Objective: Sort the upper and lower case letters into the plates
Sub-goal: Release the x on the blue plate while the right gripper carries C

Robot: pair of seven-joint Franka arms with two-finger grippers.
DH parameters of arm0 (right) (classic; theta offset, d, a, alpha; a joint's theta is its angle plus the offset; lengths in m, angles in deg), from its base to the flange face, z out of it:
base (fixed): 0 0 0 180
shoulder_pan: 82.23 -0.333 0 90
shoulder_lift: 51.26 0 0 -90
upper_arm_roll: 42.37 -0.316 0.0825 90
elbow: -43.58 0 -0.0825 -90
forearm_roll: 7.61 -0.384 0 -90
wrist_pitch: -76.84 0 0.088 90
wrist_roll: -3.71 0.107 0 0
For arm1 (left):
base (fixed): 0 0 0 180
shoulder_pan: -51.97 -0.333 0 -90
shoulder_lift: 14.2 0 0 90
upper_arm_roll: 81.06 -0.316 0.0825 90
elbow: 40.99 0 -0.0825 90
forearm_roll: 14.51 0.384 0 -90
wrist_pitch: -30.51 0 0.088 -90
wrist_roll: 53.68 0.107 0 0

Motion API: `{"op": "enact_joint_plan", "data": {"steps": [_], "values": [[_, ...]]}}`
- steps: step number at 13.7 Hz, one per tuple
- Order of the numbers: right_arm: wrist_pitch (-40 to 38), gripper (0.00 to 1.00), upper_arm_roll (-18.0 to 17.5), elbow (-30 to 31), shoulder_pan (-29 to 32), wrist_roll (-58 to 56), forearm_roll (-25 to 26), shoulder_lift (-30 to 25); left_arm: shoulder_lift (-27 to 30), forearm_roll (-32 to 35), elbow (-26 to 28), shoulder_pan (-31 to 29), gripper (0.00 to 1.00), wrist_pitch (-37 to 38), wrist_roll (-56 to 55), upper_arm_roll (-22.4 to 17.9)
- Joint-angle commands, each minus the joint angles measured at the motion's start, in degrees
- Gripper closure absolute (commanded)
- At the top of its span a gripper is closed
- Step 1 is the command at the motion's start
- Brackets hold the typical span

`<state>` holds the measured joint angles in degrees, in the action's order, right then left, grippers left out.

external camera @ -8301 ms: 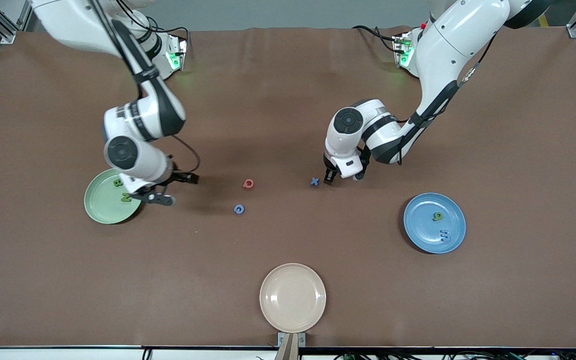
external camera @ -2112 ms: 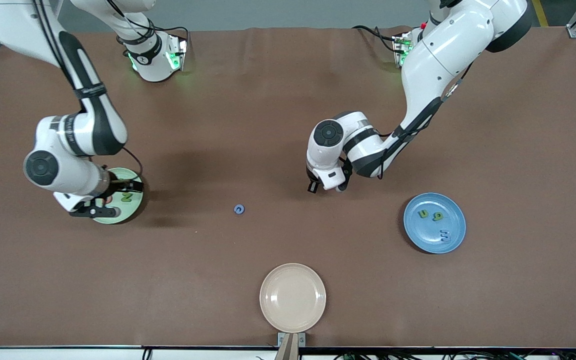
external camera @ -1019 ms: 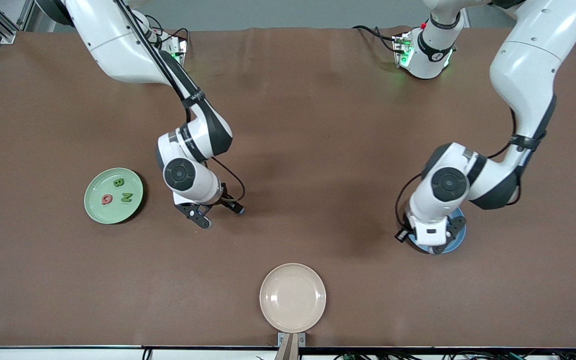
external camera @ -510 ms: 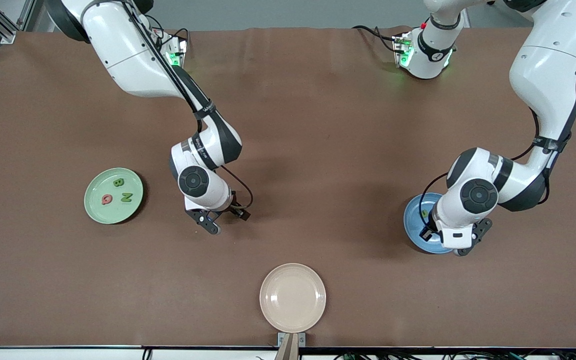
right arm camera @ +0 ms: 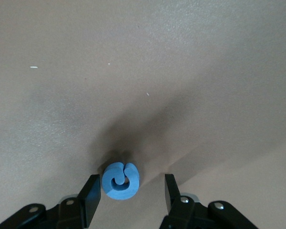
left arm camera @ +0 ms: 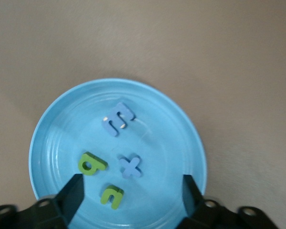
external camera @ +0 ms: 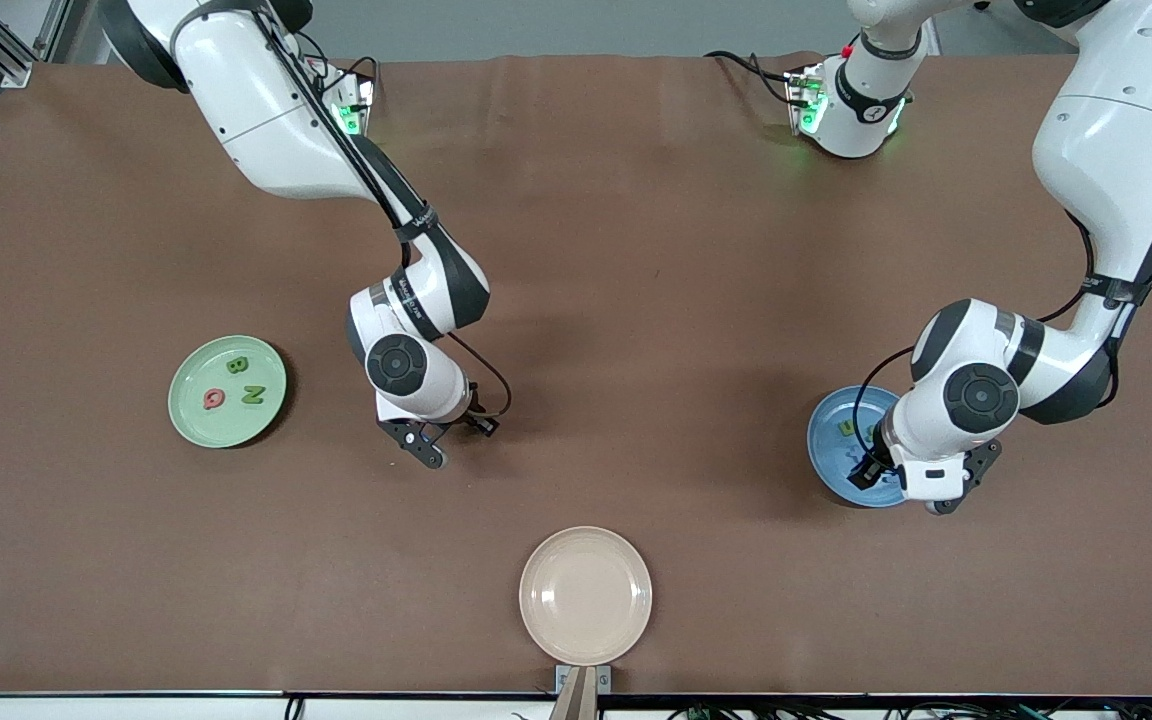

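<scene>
Seven letters already sit in plates: B, N and Q in the pale green plate [external camera: 227,391], and m, g, u and x [left arm camera: 130,166] in the blue plate [left arm camera: 52,138], where the left gripper [left arm camera: 131,191] hovers with jaws wide and empty. Blue G [right arm camera: 120,180] lies flat on the table between the right gripper's [right arm camera: 128,193] part-open fingers, not yet pinched. Best to centre the G, close squarely on its edges, then lift straight up.

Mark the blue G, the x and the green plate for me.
blue G [right arm camera: 120,180]: right wrist view, middle of the letter's curl.
x [left arm camera: 130,166]: left wrist view, where its strokes cross.
green plate [external camera: 198,425]: front view, bare patch nearer the camera than the letters.
</scene>
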<state>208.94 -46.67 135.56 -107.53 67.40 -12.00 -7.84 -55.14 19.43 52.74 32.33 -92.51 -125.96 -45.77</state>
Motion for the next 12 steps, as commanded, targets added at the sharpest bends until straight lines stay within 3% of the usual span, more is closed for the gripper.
{"op": "enact_joint_plan", "data": {"steps": [1,4,7,10,12], "values": [[-0.2,0.43,0.4,-1.2,-0.7,1.4,1.1,1.0,1.8,-0.4,-2.7,0.0,0.00,1.1,7.8,0.4],[0.0,0.48,0.4,-1.2,-0.7,1.4,1.1,1.2,3.7,-0.8,-5.8,-0.6,0.00,4.1,23.2,1.0],[0.3,0.65,0.4,-1.2,-0.9,1.3,1.3,1.2,6.4,-2.3,-9.2,-0.5,0.00,9.3,26.2,1.4],[0.3,0.81,0.4,-1.2,-0.9,1.2,1.3,1.2,12.4,-5.1,-10.3,-1.1,0.00,16.7,32.8,1.7],[0.1,0.85,0.4,-1.3,-0.2,0.3,1.2,0.6,16.9,-8.8,-10.3,-3.4,0.00,21.5,39.1,1.8]]}}
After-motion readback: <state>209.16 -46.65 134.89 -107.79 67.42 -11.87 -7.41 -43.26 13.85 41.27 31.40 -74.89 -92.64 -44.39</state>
